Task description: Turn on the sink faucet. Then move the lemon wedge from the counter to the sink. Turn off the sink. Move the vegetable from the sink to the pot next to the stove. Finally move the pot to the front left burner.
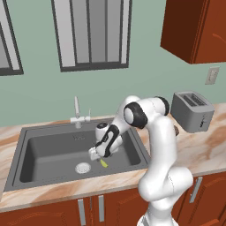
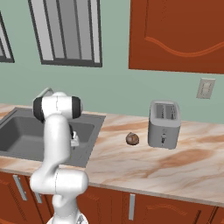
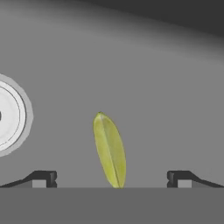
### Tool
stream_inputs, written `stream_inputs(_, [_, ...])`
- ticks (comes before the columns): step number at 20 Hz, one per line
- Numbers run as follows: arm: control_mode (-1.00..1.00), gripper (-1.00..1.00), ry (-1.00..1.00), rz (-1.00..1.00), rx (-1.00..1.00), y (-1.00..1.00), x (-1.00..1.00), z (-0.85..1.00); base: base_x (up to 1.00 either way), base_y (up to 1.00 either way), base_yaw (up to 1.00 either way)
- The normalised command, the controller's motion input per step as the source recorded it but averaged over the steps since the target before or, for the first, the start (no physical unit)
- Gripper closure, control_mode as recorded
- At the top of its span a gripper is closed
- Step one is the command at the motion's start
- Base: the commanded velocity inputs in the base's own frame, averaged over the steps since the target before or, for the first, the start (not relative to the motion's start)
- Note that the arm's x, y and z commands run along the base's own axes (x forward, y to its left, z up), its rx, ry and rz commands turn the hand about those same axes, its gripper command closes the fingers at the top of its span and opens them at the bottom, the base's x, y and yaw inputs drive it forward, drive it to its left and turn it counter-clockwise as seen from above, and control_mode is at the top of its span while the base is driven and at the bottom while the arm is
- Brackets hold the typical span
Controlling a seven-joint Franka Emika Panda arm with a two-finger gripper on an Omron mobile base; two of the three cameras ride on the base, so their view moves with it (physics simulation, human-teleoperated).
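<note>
Your gripper (image 3: 111, 179) is low inside the sink (image 1: 39, 152), jaws spread wide with nothing between them but the lemon wedge (image 3: 109, 149), which lies flat on the dark basin floor, its near tip between the two fingertips (image 3: 43, 178) and touching neither. In the left base view you see the wedge (image 1: 103, 163) just right of the round silver drain (image 1: 82, 167), directly under the hand. The drain (image 3: 8, 114) sits at the left edge of the hand view, apart from the wedge. The sink faucet (image 1: 77, 114) stands behind the basin on the counter (image 1: 198, 150). To the right, a grey toaster (image 2: 164, 124) and a brown roundish lump (image 2: 132, 138) rest on the counter, near each other
</note>
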Motion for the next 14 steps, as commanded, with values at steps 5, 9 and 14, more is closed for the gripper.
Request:
stream_inputs(5, [-1.0,-1.0,0.0,0.0,0.0,0.0,0.01,-0.27,0.0,0.0,0.0])
stream_inputs(9, [-1.0,-1.0,0.0,0.0,0.0,0.0,0.0,-0.25,0.0,0.0,0.0])
stream_inputs(14, [-1.0,-1.0,0.0,0.0,0.0,0.0,0.01,-0.25,0.0,0.0,0.0])
